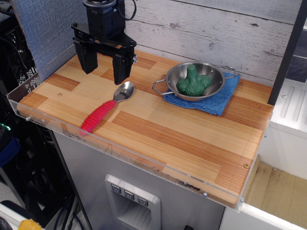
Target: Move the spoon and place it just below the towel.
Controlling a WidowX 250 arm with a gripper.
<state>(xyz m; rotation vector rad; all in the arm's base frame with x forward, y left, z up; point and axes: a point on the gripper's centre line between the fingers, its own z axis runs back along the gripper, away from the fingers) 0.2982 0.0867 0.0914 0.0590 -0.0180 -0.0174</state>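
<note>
The spoon (106, 110) lies on the wooden table top at the left, silver bowl pointing up-right, ribbed red handle pointing down-left toward the front edge. The blue towel (214, 99) lies at the back right, mostly covered by the steel bowl. My black gripper (103, 66) hangs open and empty above the table at the back left, its two fingers apart, just above and behind the spoon's bowl end.
A two-handled steel bowl (213, 84) sits on the towel and holds a green lumpy toy (193, 84). A clear plastic rim (144, 160) runs along the table's front and left edges. A plank wall stands behind. Bare wood lies in front of the towel.
</note>
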